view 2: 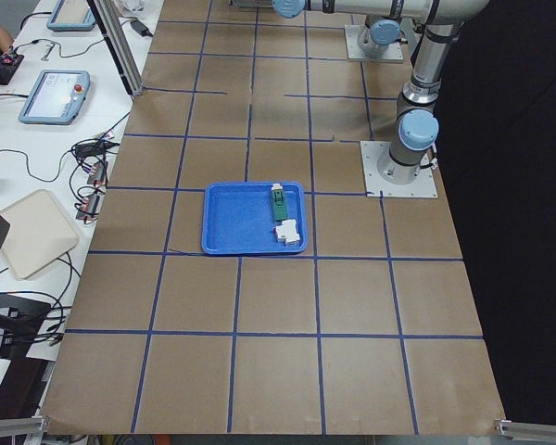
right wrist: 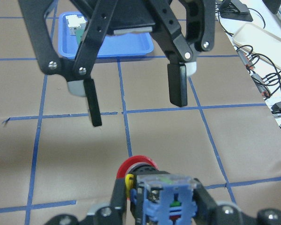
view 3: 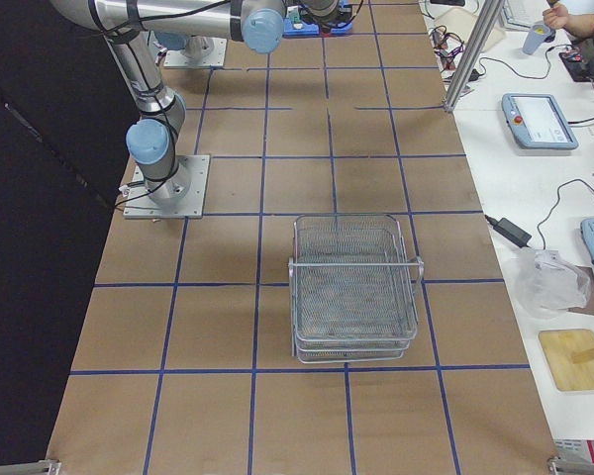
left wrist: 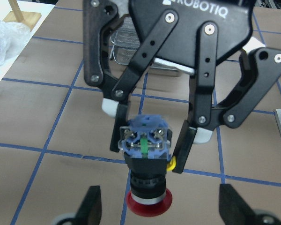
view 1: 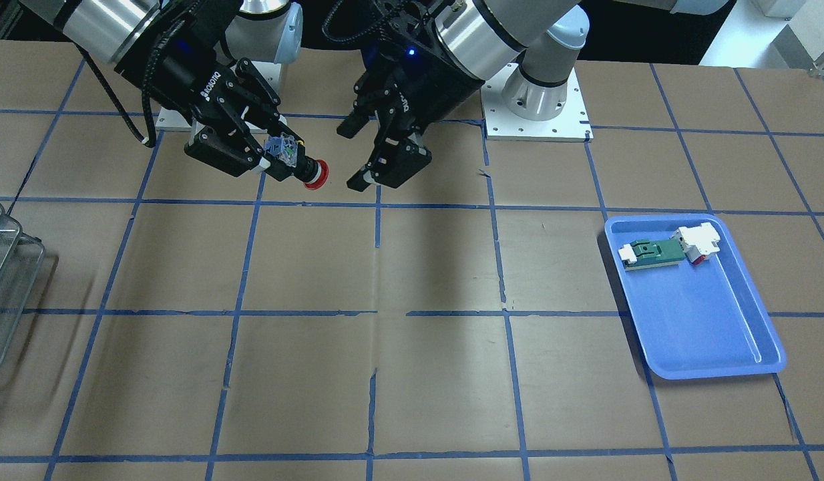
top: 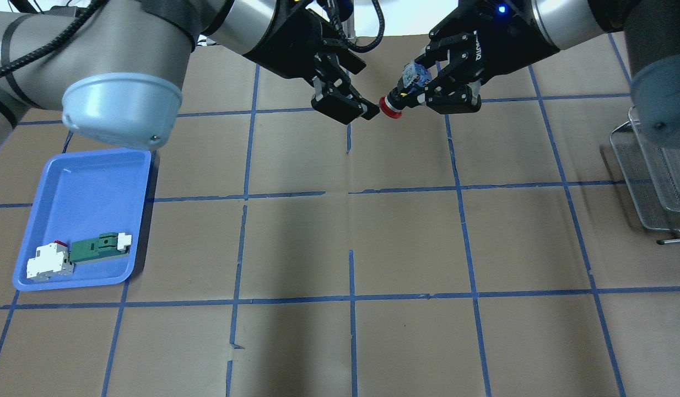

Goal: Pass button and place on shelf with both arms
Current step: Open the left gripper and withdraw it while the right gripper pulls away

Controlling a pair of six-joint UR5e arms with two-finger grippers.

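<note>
Brown-papered table [view 1: 425, 387] gridded with blue tape lines [view 1: 305, 312] beneath the left gripper [view 1: 355, 155] and right gripper [view 1: 282, 157], soft shadows [view 1: 425, 267] below them, white workbench [view 3: 574, 188] with tablets [view 3: 541, 121] and cables [view 2: 88, 171] well beyond both, black unlit space [view 3: 30, 297] on the opposite side.

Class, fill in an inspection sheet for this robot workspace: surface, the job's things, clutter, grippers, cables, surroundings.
Surface: paper-covered table with a blue tape grid; tape torn in places.
Job's things: button held in the air, red cap toward the left gripper; shelf standing at the table's right end.
Clutter: blue tray holding a green-and-white connector part and a white part.
Grippers: right gripper shut on the button; left gripper open, facing the cap, not touching.
Cables: black cable looped along the right wrist; loose leads on the side bench.
Surroundings: teach pendants on the bench.
</note>
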